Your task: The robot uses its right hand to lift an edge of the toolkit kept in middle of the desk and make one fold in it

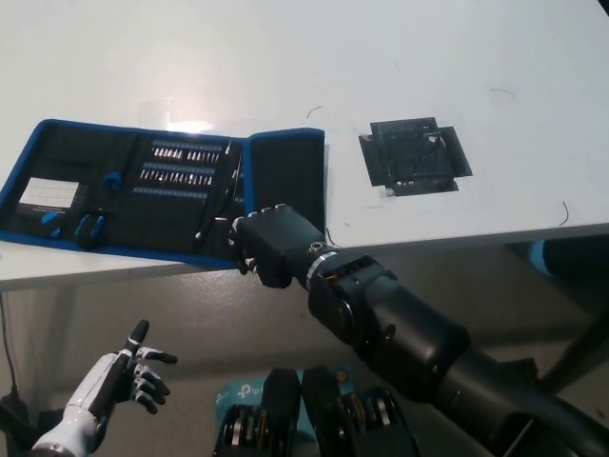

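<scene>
Black toolkit edged blue, white desk, black tape square

I note a white desk, its front edge crossing below mid-frame. On the desk sits a black tape patch, roughly square with ragged edges, right of centre and near the front edge. A bright glare spot lies on the desk left of the patch. Thin dark marks show on the desk: one far right of the patch, one above and right of it. Below the desk edge, a blue box rests on the floor; its lettering is too small to read. A blue object shows under the desk's right end, partly hidden.
</scene>
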